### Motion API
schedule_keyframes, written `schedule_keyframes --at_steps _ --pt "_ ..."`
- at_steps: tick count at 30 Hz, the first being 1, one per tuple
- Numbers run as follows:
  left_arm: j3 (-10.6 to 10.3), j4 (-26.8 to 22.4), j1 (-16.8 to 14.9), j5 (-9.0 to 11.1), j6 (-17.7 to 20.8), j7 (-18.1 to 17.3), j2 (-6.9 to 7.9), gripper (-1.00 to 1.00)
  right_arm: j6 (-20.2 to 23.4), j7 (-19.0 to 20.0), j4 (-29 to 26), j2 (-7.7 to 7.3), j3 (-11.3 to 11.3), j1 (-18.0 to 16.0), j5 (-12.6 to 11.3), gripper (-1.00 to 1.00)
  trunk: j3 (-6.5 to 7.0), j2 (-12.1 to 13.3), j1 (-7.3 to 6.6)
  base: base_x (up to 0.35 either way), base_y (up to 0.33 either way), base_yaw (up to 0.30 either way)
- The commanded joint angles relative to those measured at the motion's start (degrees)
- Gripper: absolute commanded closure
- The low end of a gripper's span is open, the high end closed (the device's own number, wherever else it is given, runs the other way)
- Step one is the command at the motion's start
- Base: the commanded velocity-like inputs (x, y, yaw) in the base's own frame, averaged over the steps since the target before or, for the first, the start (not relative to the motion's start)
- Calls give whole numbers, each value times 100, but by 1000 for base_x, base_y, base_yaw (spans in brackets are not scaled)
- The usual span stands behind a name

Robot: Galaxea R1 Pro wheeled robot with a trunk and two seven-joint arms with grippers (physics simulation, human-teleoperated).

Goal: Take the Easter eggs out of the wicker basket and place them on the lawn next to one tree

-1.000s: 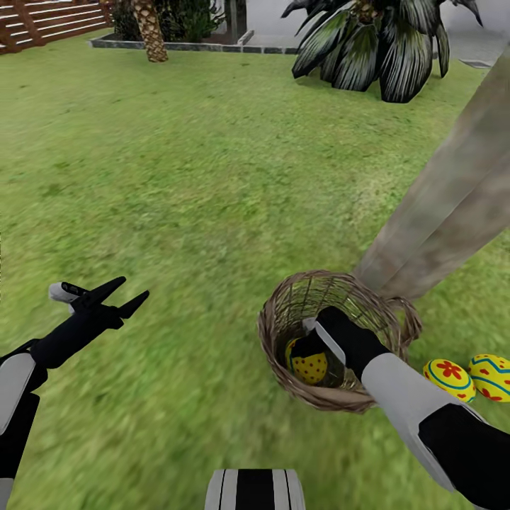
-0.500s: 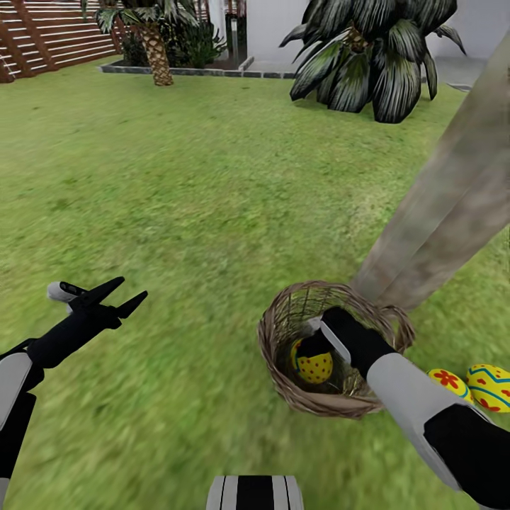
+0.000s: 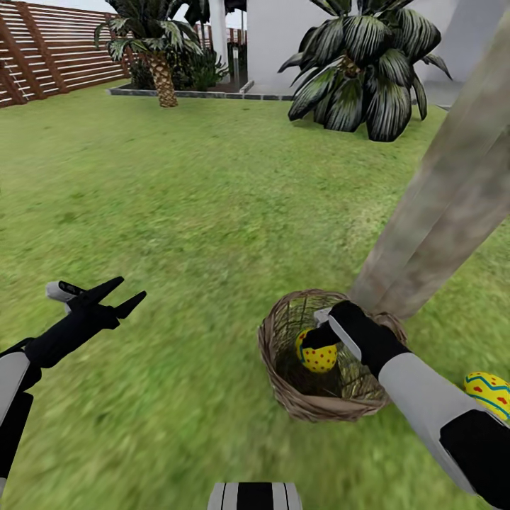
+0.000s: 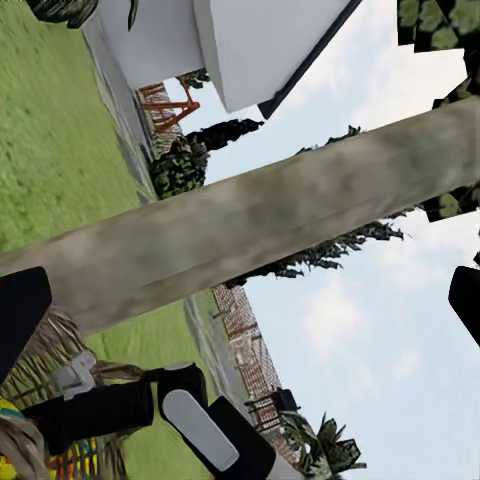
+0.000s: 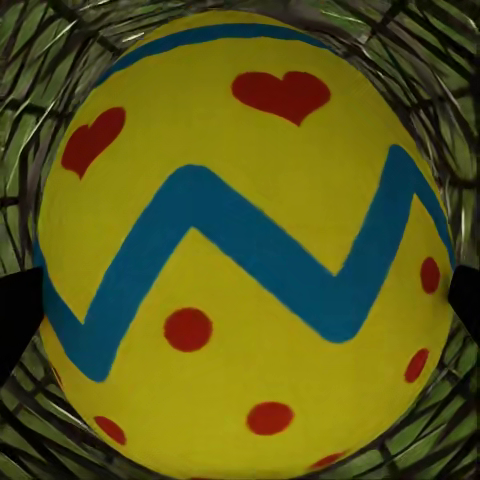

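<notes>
With the right gripper (image 3: 316, 338) down inside the wicker basket (image 3: 283, 382), lower right of the frame, jaws clenched on an egg (image 3: 316, 352), the risk is in the lift. Basket rim sits close around the wrist; a snag could tip it or knock the egg loose. Another egg (image 3: 490, 392) lies on the lawn (image 3: 198, 212) at right edge, near the tree (image 3: 453, 191). Left gripper (image 3: 122, 296) idle, jaws released, lower left.
</notes>
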Motion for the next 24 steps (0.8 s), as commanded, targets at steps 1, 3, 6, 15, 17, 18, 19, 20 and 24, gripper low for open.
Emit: schedule_keyframes --at_steps 1,3,6,15,17,18,19,20,24 --pt "4 2 -3 -16 21 -21 4 -100 17 96 -9 -10 23 -3 35 100 19 0 -3 -7 0 0" --pt "3 3 -3 -16 21 -20 8 -100 17 205 -10 -45 25 -4 35 100 63 3 -9 -1 0 0" --pt "3 3 -3 -16 21 -20 11 -100 17 246 -21 -99 23 -3 35 100 129 7 -16 0 0 0" --pt "3 1 -3 -16 30 -20 15 -100 -21 1098 -60 -343 11 96 45 100 329 19 -39 0 0 0" --pt "3 0 -3 -16 28 -20 15 -100 -28 1174 -56 -345 4 123 37 100 373 21 -45 0 0 0" --pt "3 0 -3 -16 29 -20 15 -100 -33 1325 -50 -351 -1 140 41 100 395 23 -47 0 0 0" --pt "3 0 -3 -16 30 -20 15 -100 -35 1521 -44 -428 -8 159 43 100 417 24 -50 -69 0 0" --pt "3 1 -3 -16 30 -20 15 -100 -41 1750 -52 -584 -10 166 43 100 439 25 -52 -213 0 0" --pt "3 1 -3 -16 22 -20 8 -100 -52 2367 -55 -809 -10 172 52 100 528 31 -63 -123 0 0"
